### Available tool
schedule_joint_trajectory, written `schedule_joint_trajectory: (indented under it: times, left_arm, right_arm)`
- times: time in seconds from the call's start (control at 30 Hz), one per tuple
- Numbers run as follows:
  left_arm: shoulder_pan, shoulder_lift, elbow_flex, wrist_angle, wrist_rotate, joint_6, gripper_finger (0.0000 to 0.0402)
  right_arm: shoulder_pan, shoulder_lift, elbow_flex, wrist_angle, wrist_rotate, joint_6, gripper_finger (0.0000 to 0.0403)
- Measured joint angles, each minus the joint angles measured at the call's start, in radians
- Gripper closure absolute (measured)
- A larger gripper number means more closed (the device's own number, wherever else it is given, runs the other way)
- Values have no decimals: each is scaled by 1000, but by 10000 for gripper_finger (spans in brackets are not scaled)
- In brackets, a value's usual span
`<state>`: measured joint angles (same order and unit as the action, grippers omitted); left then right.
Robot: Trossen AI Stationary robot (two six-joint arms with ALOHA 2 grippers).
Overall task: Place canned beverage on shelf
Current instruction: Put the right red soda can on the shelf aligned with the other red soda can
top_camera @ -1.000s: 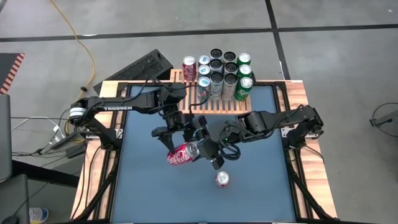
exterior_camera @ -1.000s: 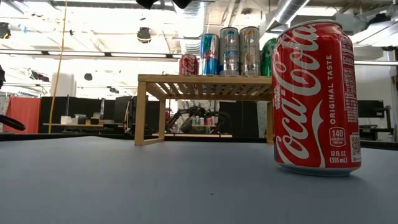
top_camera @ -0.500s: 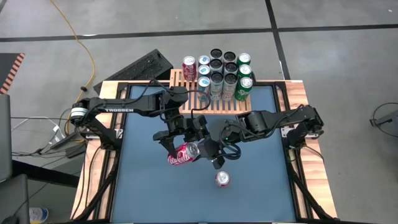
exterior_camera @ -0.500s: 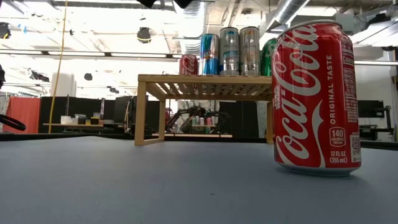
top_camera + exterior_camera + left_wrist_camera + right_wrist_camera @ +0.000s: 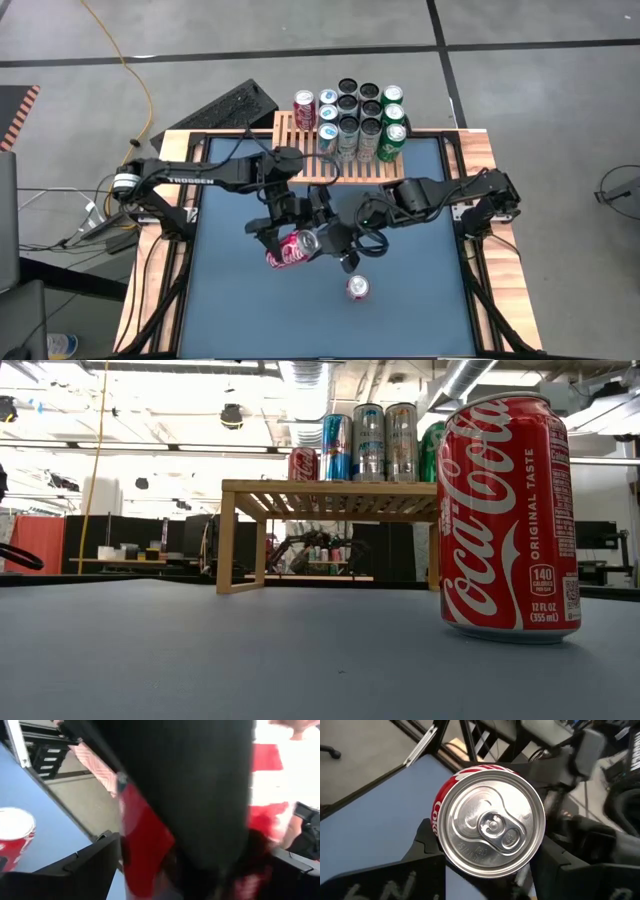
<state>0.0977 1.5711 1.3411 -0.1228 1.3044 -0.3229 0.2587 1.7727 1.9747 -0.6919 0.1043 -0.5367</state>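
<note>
Between right fingers point(image 5: 427, 847), red can point(image 5: 291, 249), sideways

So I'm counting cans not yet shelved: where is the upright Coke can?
In the high view the upright Coke can stands alone on the blue mat, near the table's middle, just in front of the right gripper holding another red can.

Around my tabletop, off the job

A black block point(image 5: 232, 104) lies on the grey floor point(image 5: 520, 100) just beyond my blue tabletop point(image 5: 240, 310), a yellow cable point(image 5: 140, 85) curls near it, and dark floor lines point(image 5: 300, 55) cross behind (the room past the tabletop's far edge shows bright ceiling lights point(image 5: 180, 390) and silver ducts point(image 5: 465, 378)).
</note>
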Motion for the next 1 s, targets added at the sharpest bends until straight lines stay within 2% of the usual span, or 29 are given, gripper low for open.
schedule_joint_trajectory:
  times: [0.53,0.63,0.83,1.0]
  left_arm:
    - [-9,-1,0,28,-25,14,44]
    - [-9,-1,0,31,-22,27,59]
    - [-1,-1,0,40,-13,33,116]
    - [7,-1,0,40,-8,29,117]
  right_arm:
    - [-4,0,0,12,-1,6,252]
    - [-4,0,0,12,-1,23,232]
    - [-4,0,0,12,-1,50,188]
    - [-4,0,0,11,7,50,183]
